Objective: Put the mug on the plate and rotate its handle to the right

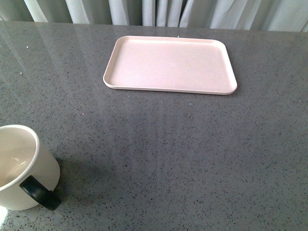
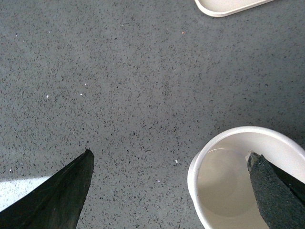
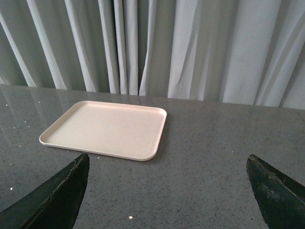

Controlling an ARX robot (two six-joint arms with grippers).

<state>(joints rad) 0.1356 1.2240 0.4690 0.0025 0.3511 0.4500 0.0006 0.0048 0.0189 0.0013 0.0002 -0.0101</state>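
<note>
A cream-white cylindrical mug point(image 1: 21, 166) stands upright on the dark grey speckled stone counter point(image 1: 183, 154), at the near left corner of the front view and partly cut off by the left edge. Its mouth faces up and the inside looks bare. The glossy black loop handle point(image 1: 41, 193) juts from the near side of the body, pointing toward the robot and a little to the right.

The flat pale pink rectangular plate point(image 1: 168, 65) with rounded corners and a low rim lies well apart from the mug, at the far middle of the counter. Its long axis runs left to right, and nothing is on it. Behind the counter hang pale grey pleated curtains point(image 3: 190, 47).

In the left wrist view the left gripper point(image 2: 169, 153) hangs over the counter with its dark fingers point(image 2: 52, 195) spread wide. One finger shows over bare counter, the other overlaps the mug's point(image 2: 224, 176) open mouth near the rim; whether it touches the mug cannot be told. A corner of the plate point(image 2: 228, 7) shows at the frame's edge.

In the right wrist view the right gripper point(image 3: 167, 156) also has its fingers point(image 3: 276, 191) wide apart, holding nothing, with only counter between them and the plate point(image 3: 105, 129) beyond.
</note>
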